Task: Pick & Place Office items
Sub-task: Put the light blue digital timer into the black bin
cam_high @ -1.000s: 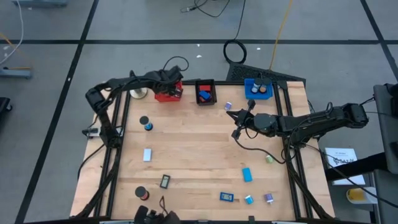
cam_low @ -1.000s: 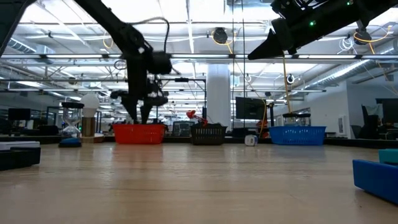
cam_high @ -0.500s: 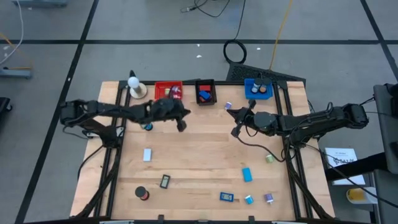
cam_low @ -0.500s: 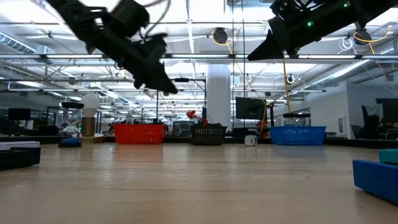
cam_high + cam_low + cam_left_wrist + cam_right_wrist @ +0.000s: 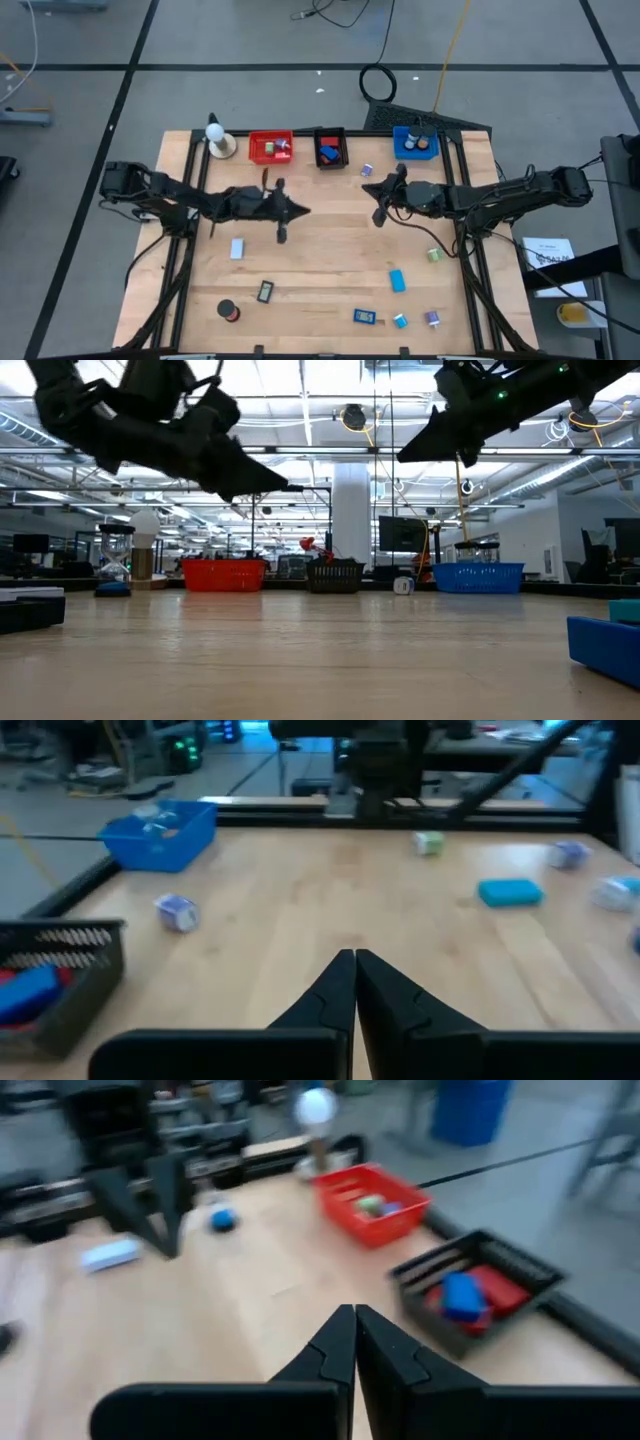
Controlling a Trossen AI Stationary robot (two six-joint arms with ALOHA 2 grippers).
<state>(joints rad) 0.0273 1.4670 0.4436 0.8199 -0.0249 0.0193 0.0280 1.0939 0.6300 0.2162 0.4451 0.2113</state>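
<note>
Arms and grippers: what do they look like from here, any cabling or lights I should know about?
Both arms are dark, jointed, with black cables looping alongside. The left gripper and right gripper each end in two black tapered fingers. Green lights show on the right arm in the low view.

The pale wooden tabletop shows fine grain in long planks and a smooth, faintly sheened finish. The red rectangular bin, the black rectangular bin and the blue rectangular bin look like plastic with open mesh walls. The left hand has matt black fingers of smooth plastic, as does the right hand. The small turquoise block looks matt. The grey floor is smooth with a dull sheen.
</note>
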